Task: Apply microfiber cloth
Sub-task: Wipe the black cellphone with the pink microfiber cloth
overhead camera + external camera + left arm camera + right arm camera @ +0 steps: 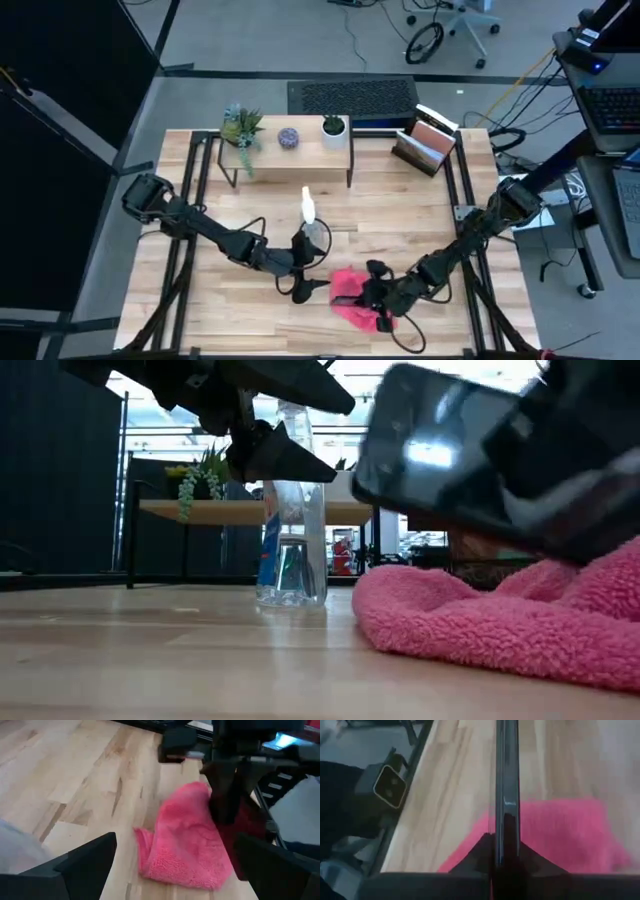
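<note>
The right tool (378,296) clamps the thin black glass smartphone (450,445) just above the fluffy pink microfiber cloth (500,620); wiping looks unfinished. The left tool (305,283) hovers wide.

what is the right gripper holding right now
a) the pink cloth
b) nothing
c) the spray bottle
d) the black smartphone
d: the right gripper is clamped on the edge of the black smartphone, held above the microfiber cloth, which lies on the table; the spray bottle stands apart near the left gripper.
</note>
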`<state>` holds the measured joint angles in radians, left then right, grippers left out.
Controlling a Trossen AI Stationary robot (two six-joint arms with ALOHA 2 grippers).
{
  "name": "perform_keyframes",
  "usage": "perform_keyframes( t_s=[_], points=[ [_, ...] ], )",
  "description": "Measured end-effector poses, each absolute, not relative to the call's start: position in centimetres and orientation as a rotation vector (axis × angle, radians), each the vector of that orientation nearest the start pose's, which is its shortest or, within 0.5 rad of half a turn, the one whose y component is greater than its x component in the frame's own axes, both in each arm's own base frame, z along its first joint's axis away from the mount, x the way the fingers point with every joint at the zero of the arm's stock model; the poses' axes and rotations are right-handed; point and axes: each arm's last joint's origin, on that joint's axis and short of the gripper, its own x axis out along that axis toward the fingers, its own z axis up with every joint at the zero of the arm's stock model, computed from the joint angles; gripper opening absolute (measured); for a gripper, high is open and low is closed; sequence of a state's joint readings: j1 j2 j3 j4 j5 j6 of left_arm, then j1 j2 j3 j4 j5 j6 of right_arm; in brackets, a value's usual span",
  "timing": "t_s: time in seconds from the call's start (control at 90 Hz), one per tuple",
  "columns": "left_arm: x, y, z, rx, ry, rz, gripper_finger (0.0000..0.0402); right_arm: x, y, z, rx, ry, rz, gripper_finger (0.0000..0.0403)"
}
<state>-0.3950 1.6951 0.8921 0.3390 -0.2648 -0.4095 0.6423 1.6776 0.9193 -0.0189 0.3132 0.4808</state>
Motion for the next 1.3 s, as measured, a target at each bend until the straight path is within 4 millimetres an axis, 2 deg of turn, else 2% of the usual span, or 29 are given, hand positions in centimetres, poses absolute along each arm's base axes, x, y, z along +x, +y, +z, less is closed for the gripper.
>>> perform_keyframes(
  t_s=[0.111,0.344,0.878,1.056,1.3],
  points=[
    [32.8,-12.9,19.0,-0.258,0.438,-0.057,0.0384,28.0,18.4,19.0,0.037,0.835,0.087,0.0009],
    [32.6,-13.6,19.0,-0.240,0.444,-0.100,0.0384,27.7,16.6,19.4,-0.030,1.009,-0.014,0.0009],
    [32.8,-13.0,19.1,-0.231,0.431,-0.054,0.0377,31.2,15.6,21.3,0.013,0.710,0.052,0.0009],
    [33.0,-12.7,19.3,-0.241,0.409,-0.046,0.0325,31.5,15.5,21.5,0.015,0.689,0.061,0.0009],
    [33.1,-12.4,19.3,-0.244,0.409,-0.044,0.0204,31.5,15.5,21.5,0.019,0.689,0.053,0.0009]
  ],
)
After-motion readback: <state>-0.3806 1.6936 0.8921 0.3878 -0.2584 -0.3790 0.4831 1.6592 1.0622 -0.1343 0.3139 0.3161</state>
